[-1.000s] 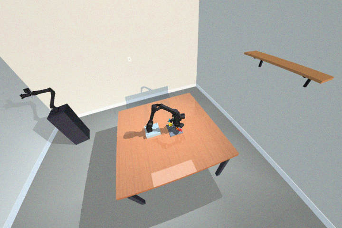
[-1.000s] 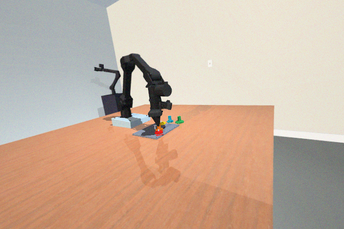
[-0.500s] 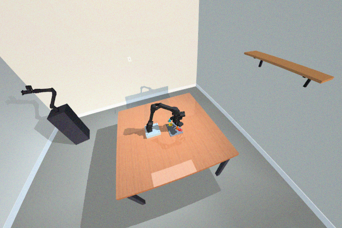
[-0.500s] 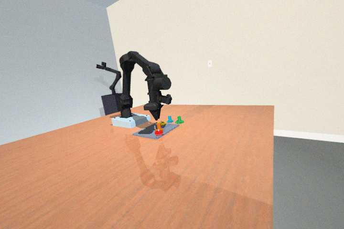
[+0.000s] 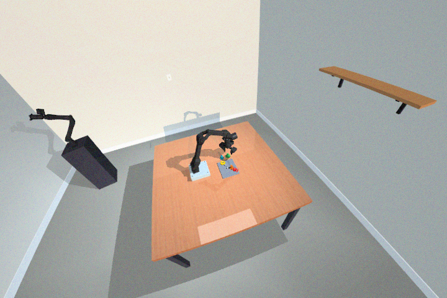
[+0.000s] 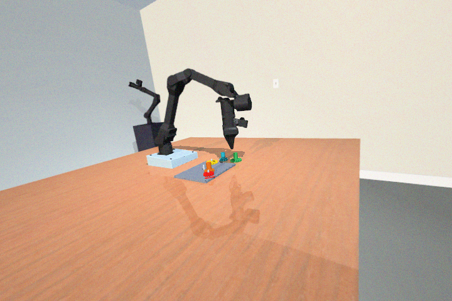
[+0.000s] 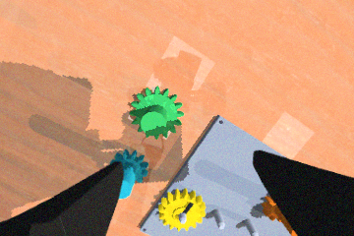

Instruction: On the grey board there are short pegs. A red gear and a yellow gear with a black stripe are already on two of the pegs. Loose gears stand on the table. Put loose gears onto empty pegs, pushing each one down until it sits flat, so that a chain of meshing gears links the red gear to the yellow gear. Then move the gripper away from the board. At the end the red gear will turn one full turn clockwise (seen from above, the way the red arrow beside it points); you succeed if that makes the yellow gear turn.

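Grey board (image 5: 227, 172) (image 6: 191, 174) (image 7: 224, 157), flat slab, dark dots at corners, lies on wood-grained table (image 5: 195, 200) (image 6: 162, 219) (image 7: 283, 54): my landmark. On board: yellow gear (image 5: 222, 162) (image 6: 214, 162) (image 7: 171, 210), black stripe, near one edge; orange gear (image 5: 231, 167) (image 6: 208, 165) (image 7: 272, 210) with upright round handle, beside toothed red gear (image 5: 234, 169) (image 6: 208, 173). Two pale, round-topped pegs stand bare past yellow gear. Off board, on table: teal gear (image 5: 221, 158) (image 6: 223, 158) (image 7: 137, 166) and larger green gear (image 5: 228, 156) (image 6: 235, 158) (image 7: 156, 112), both with cylindrical handles. My black hand (image 5: 228, 151) (image 6: 231, 148) (image 7: 188, 162), tapered fingers wide apart, holds nothing, above table near board.
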Tool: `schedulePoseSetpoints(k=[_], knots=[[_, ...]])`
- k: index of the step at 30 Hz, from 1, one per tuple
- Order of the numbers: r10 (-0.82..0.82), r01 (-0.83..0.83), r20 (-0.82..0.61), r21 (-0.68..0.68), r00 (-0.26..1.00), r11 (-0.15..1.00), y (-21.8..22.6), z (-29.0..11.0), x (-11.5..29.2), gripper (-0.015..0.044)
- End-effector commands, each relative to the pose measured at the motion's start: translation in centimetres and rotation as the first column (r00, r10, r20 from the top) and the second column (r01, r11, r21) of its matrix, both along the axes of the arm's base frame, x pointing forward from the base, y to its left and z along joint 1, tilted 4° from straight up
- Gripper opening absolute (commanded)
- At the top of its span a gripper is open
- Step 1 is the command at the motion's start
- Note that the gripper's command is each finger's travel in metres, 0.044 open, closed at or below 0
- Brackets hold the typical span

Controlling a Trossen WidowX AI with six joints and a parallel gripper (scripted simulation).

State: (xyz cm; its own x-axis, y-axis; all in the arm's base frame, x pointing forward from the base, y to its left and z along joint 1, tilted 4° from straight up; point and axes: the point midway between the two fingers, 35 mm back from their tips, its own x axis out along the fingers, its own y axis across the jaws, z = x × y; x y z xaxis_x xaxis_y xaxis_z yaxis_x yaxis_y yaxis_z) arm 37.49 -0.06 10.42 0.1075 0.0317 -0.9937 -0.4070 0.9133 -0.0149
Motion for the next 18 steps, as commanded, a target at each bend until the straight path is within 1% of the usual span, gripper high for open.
schedulePoseSetpoints(k=[1,6,9,18], knots=[[0.03,-0.03,0.005,-0.009,1.0,1.0,2.5,0.3,0.4,0.044],[0.03,-0.03,0.005,-0.008,1.0,1.0,2.8,-0.6,0.5,0.044],[0.03,-0.03,0.005,-0.008,1.0,1.0,2.8,-1.9,0.6,0.044],[0.03,-0.03,0.005,-0.008,1.0,1.0,2.9,-2.9,0.8,0.044]])
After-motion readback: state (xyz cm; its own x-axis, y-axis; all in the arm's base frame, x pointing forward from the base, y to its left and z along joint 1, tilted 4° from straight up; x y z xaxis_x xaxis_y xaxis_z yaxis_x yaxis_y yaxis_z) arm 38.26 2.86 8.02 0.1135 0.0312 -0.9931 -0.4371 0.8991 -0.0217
